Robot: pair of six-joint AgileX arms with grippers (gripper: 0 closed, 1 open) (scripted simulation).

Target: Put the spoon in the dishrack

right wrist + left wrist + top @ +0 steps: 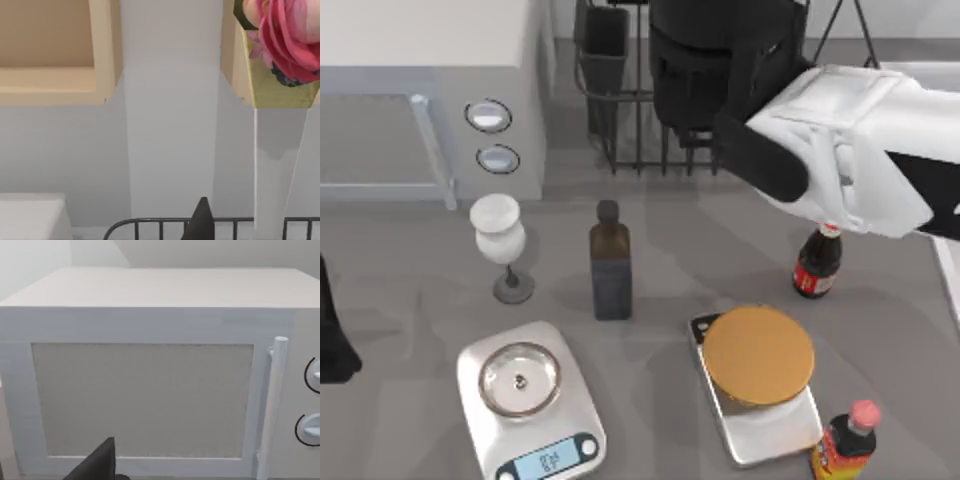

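Above the large black wire dishrack [620,120] at the bench's [660,270] back, my right arm reaches; whether its fingers are clenched I cannot tell.

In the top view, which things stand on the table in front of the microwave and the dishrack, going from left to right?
Glass goblet → scale with a bowl → dark bottle → scale with a round orange lid → red-capped sauce bottle → pink-capped bottle.
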